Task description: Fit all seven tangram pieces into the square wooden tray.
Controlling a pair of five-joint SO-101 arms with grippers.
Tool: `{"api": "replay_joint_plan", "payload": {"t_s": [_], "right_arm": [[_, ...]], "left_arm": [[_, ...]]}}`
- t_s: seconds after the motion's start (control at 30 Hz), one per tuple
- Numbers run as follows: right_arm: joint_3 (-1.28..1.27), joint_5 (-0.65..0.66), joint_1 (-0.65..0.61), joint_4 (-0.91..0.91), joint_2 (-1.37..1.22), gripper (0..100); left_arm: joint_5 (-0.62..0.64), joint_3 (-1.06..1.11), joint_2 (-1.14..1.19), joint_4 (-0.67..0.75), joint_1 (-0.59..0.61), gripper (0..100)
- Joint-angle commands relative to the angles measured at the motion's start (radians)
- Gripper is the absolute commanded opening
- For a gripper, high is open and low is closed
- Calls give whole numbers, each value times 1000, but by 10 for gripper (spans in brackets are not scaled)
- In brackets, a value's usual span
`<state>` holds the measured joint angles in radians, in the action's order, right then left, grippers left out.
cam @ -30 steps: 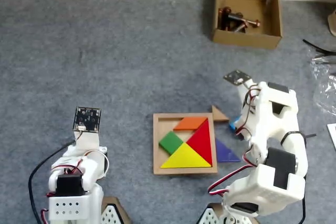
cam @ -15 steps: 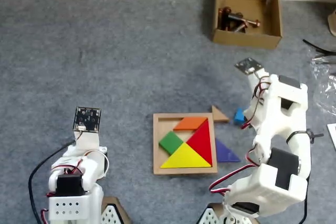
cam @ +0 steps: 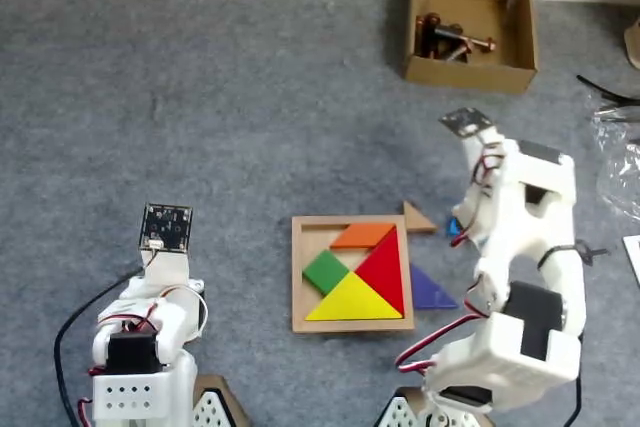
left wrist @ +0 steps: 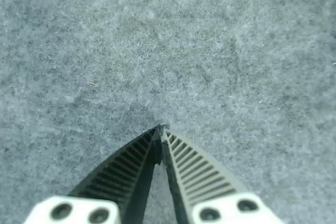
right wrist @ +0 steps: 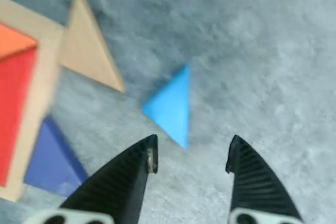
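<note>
The right gripper (right wrist: 192,149) stands with its two dark fingers (right wrist: 131,179) spread wide and grasping nothing. The blue triangle (right wrist: 170,106) lies on the grey carpet (right wrist: 273,51) just ahead of the gap, its nearest corner reaching between the fingertips, and neither finger touches it. Beside it lie the tan triangle (right wrist: 89,51) and the purple triangle (right wrist: 50,161), with the tray cut by the frame edge. The left gripper (left wrist: 159,129) is clenched, its ribbed fingers (left wrist: 128,174) meeting at the tips with nothing between them, over bare carpet. In the high view the tray (cam: 298,282) sits at lower centre of the frame, holding the orange piece (cam: 362,235), green piece (cam: 325,271), red triangle (cam: 385,269) and yellow triangle (cam: 350,301), with bare wood at its upper left corner. Outside it, the tan triangle (cam: 417,217) touches its upper right corner and the purple triangle (cam: 430,290) lies against its right side. The blue triangle (cam: 455,228) lies right of the tan one, mostly hidden behind the right arm (cam: 520,277), which fills the lower right. The left arm (cam: 140,342) sits at lower left, well apart from the tray. A cardboard box (cam: 468,75) at upper right holds small brown parts too small to make out.
</note>
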<state>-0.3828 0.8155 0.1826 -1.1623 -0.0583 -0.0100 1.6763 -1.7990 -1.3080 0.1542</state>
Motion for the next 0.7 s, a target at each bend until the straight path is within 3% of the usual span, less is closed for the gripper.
{"api": "replay_joint_plan", "payload": {"t_s": [0.0,0.27,0.67], "right_arm": [[58,-44,-73,21,45,209],[15,-143,-125,120,36,209],[-4,-144,-102,122,-124,209]], "left_arm": [[5,21,2,-5,10,6],[5,21,2,-5,10,6],[5,21,2,-5,10,6]]}}
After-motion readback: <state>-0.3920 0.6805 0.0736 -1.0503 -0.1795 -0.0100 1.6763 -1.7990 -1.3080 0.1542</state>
